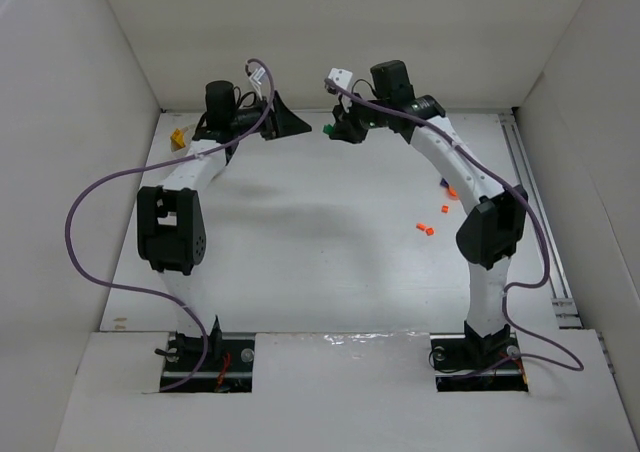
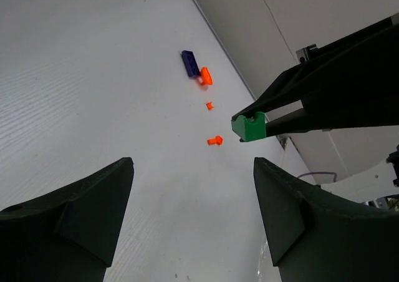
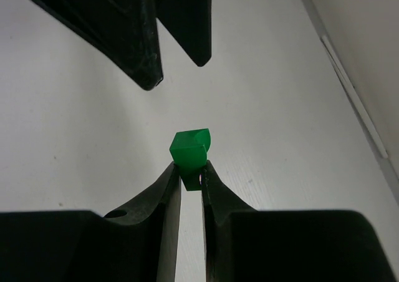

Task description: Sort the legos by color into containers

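Note:
My right gripper (image 3: 189,170) is shut on a small green lego (image 3: 190,150), pinched at the fingertips and held above the table. From above, the green lego (image 1: 328,129) hangs at the back middle, between the two gripper tips. My left gripper (image 2: 193,188) stands open and empty, pointing at the right gripper's fingers (image 2: 312,95) and the green lego (image 2: 249,128). A dark blue lego (image 2: 191,63) and three orange legos (image 2: 215,140) lie on the table beyond. The containers are out of view.
The orange legos (image 1: 428,230) and the blue lego (image 1: 443,182) lie close to the right arm's forearm. Small yellow and orange pieces (image 1: 180,138) sit at the far left by the left arm. White walls enclose the table (image 1: 320,232) on three sides.

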`<action>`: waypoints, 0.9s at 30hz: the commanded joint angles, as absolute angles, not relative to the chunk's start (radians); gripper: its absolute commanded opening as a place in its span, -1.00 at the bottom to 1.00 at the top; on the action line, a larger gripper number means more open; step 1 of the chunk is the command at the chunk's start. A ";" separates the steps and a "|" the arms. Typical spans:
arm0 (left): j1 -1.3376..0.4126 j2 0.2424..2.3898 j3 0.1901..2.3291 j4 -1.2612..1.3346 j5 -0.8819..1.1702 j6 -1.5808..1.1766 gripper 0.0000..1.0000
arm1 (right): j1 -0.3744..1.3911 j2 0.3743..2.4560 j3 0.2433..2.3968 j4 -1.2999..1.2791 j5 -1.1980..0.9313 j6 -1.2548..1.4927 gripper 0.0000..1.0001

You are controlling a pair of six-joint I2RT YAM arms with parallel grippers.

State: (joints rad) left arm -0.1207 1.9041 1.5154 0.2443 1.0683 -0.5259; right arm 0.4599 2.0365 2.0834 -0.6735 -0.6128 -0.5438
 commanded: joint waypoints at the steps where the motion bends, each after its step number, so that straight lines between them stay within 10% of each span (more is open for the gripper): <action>1: -0.123 1.868 1.583 0.318 1.106 -0.563 0.46 | 0.469 2.051 2.154 -0.606 -0.562 -0.371 -0.93; 27: -0.178 1.916 1.671 0.190 1.144 -0.465 0.27 | 0.557 2.049 2.160 -0.594 -0.456 -0.377 -0.93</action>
State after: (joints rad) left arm -0.1703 1.9202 1.6257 0.2050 1.1183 -0.4911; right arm 0.5385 2.0392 2.1113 -0.6357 -0.4667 -0.3710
